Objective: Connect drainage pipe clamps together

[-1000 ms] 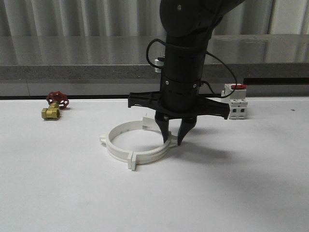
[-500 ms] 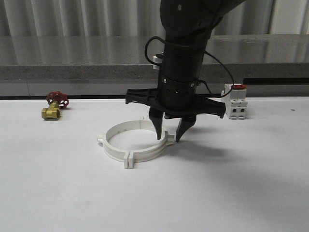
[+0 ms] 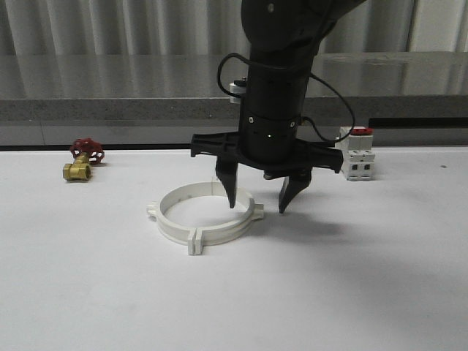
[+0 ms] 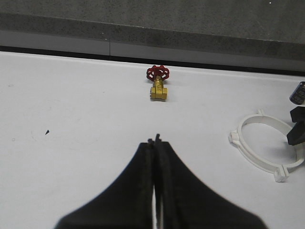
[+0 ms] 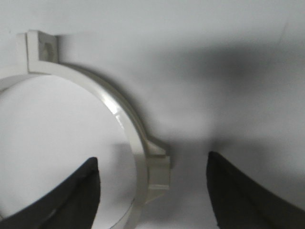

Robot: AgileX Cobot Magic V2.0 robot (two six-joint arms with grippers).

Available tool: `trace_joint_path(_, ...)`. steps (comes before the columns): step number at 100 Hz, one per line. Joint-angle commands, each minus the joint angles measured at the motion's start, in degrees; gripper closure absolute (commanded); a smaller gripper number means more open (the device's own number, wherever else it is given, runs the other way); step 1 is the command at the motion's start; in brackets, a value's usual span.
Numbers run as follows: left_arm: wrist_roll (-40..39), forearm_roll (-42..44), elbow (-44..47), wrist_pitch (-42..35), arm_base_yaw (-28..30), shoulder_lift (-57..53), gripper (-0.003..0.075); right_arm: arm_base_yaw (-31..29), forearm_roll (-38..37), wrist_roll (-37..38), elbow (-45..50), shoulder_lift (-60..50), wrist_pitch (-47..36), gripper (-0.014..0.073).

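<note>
The two drainage pipe clamps (image 3: 213, 235) lie flat on the white table as one closed white ring with small tabs round its rim. My right gripper (image 3: 257, 208) hangs open just above the ring's right side. One finger is over the inside of the ring and the other is outside it. In the right wrist view the ring's band (image 5: 125, 117) and a tab (image 5: 158, 168) lie between the spread fingers of the right gripper (image 5: 152, 157), touching neither. My left gripper (image 4: 156, 140) is shut with nothing in it, over bare table left of the ring (image 4: 244, 146).
A brass valve with a red handwheel (image 3: 84, 159) sits at the far left near the back edge. A white breaker with a red switch (image 3: 357, 153) stands at the back right. A grey ledge runs along the far side of the table.
The right gripper's fingers, a second ago close together on the ring's right side, have spread wide apart and let it go. The ring has slid slightly left.
</note>
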Motion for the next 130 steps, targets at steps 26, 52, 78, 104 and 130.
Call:
trace_joint_path(26,0.0,-0.2,-1.6,-4.4,0.2,0.3,0.074,-1.1,-7.5,-2.3,-3.4,-10.1,2.8,0.0054)
trace_joint_path(52,0.0,-0.5,-1.6,-4.4,0.2,0.3,0.074,-8.2,-7.8,-11.3,-0.2,-19.7,6.8,0.0054)
trace_joint_path(78,0.0,-0.5,-1.6,-4.4,0.2,0.3,0.074,-17.9,-8.5,-15.9,15.1,-35.4,2.0,0.0054)
trace_joint_path(104,0.0,-0.5,-1.6,-4.4,0.2,0.3,0.074,-24.1,-8.6,-18.4,29.6,-51.6,-0.2,0.0054)
trace_joint_path(130,0.0,-0.5,-1.6,-4.4,0.2,0.3,0.074,-24.1,-8.6,-19.2,41.7,-68.1,-0.2,0.0054)
